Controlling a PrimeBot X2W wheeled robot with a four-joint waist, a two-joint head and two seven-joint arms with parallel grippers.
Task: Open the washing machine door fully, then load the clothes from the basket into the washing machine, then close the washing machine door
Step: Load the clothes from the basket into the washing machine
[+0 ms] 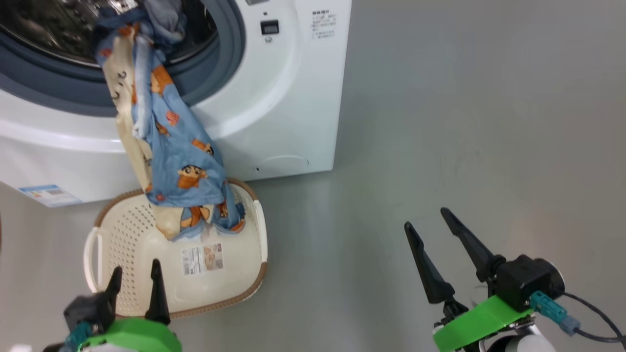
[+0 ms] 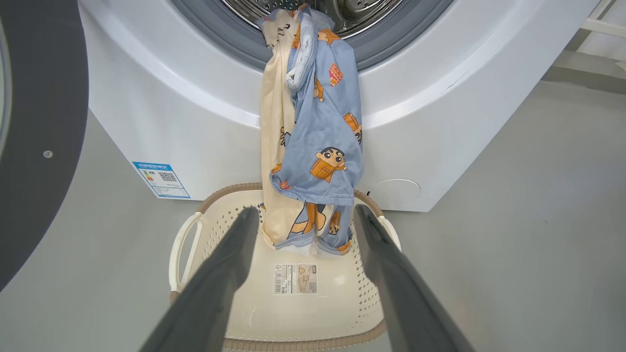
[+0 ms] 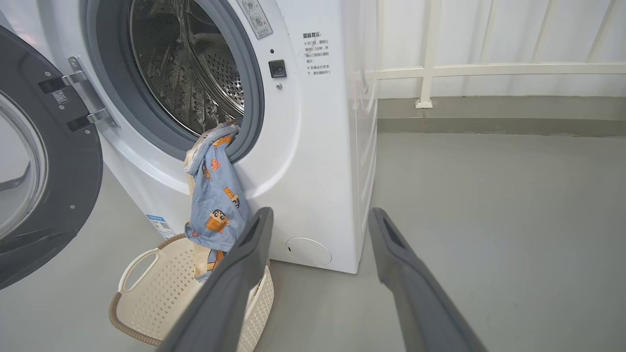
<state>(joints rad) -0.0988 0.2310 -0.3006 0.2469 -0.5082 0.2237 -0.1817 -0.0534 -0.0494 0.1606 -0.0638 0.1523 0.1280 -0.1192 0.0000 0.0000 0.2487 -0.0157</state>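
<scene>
The clothes (image 1: 171, 146), light blue with orange-clad cartoon boys and a cream side, hang over the lip of the washing machine (image 1: 274, 112) and trail down into the basket (image 1: 244, 283) on the floor before it. The top end lies on the grey gasket at the drum mouth. In the left wrist view the clothes (image 2: 318, 146) drop into the basket (image 2: 205, 230). The washing machine door (image 3: 44, 181) stands swung open at the left. My left gripper (image 1: 136, 276) is open above the basket's near rim, touching nothing. My right gripper (image 1: 429, 217) is open over bare floor to the right, empty.
Grey floor (image 1: 464, 122) stretches to the right of the machine. A white railing (image 3: 489, 71) and a low kerb run along the back wall. A blue energy sticker (image 2: 161, 180) sits low on the machine's front, and a round filter cap (image 3: 309, 252) at its lower right corner.
</scene>
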